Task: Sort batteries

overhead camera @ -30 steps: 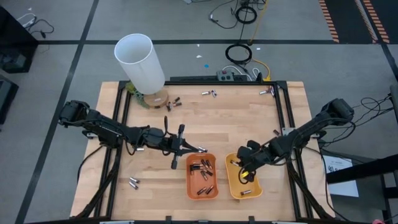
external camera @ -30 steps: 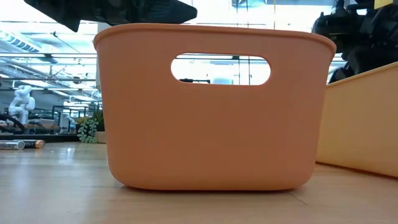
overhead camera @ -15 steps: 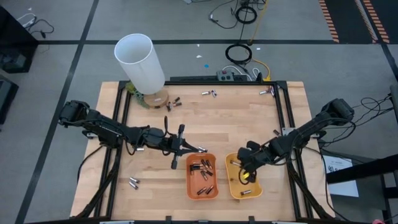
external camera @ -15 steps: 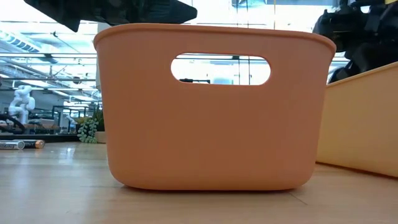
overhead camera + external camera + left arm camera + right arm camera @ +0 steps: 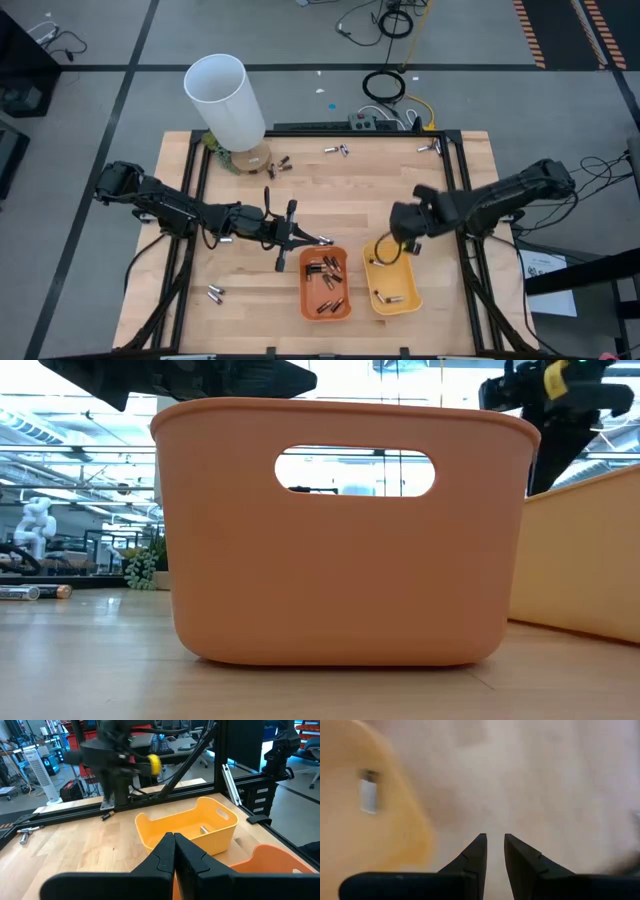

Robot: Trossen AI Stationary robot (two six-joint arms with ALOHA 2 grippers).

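Several batteries (image 5: 326, 276) are seen in the orange tray (image 5: 307, 300), long axes pointing various ways; three lie in the yellow tray (image 5: 412, 300), one roughly along 3–9 o'clock. The left gripper (image 5: 318, 241) – fingers pressed together – sits at the orange tray's 12 o'clock. The right gripper (image 5: 493, 846), fingers slightly apart and empty, hangs at the yellow tray's 12 o'clock.

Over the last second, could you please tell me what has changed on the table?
The right gripper, fingers slightly apart and empty, rose out of the yellow plastic tray and moved toward the table's far side. The shut left gripper, orange plastic tray and scattered batteries stayed put.
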